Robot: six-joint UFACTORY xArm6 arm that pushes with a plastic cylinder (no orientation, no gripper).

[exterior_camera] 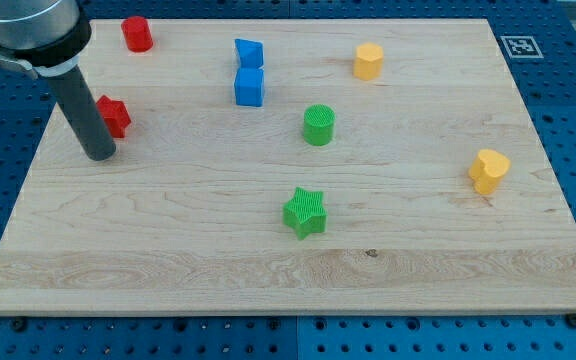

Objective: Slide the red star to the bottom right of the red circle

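The red star [116, 116] lies near the view's left edge of the wooden board, partly hidden behind the rod. The red circle [137, 33] stands at the view's top left, above and slightly right of the star. My tip [100, 155] rests on the board just below and left of the red star, touching or almost touching it.
A blue triangle-like block [249, 52] sits above a blue cube [250, 87] at top centre. A green circle [319, 125] and a green star [306, 212] are in the middle. A yellow hexagon [369, 61] is at top right, a yellow heart [488, 170] at right.
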